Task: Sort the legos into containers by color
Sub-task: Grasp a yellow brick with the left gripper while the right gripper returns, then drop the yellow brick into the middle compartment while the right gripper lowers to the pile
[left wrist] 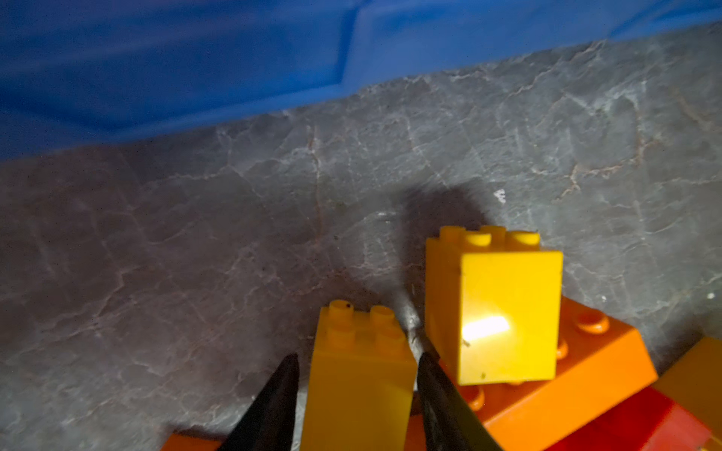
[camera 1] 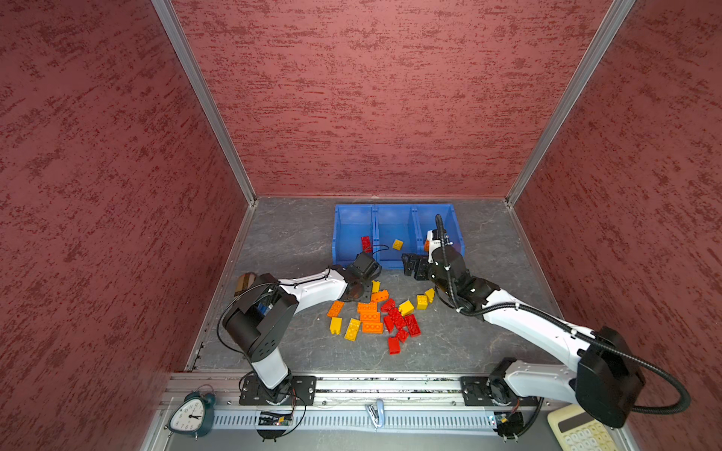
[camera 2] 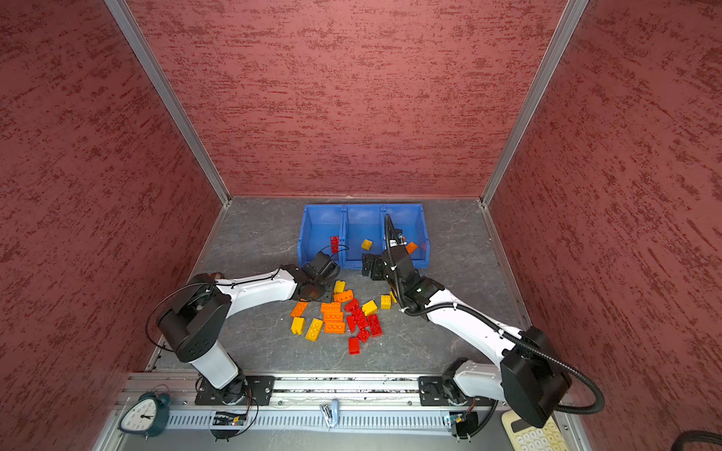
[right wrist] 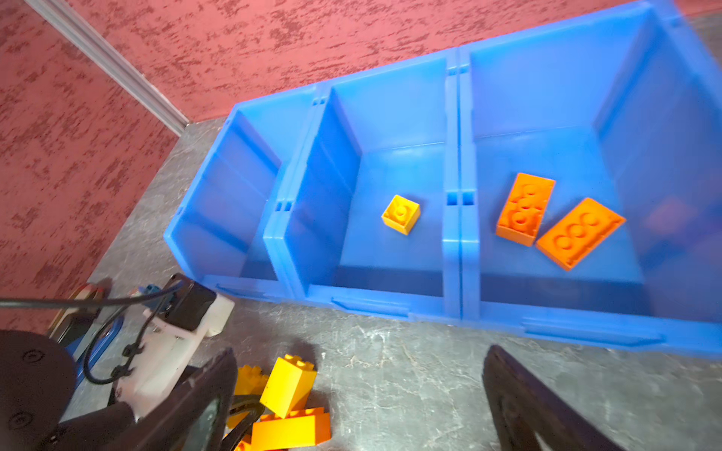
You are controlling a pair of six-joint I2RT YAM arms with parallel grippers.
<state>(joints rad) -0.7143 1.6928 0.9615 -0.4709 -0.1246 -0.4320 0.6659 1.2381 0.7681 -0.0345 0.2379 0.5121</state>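
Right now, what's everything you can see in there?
bins: three joined, blue, at the back.
red brick: one, in the left bin.
yellow brick: one, in the middle bin.
orange bricks: two, in the right bin.
loose bricks: roughly eighteen, red, yellow, orange, heaped before the bins.
alarm clock: one, teal, front left corner.
stapler: one, blue-silver, front rail.
calculator: one, cream, front right corner.
brown object: one, by the left wall, partly hidden.
left gripper: black, straddling a yellow pile brick.
right gripper: black, open, empty, before the bins.

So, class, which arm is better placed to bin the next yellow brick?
Probably left: the left gripper flanks a yellow brick, while the right gripper hangs open and empty before the bins.
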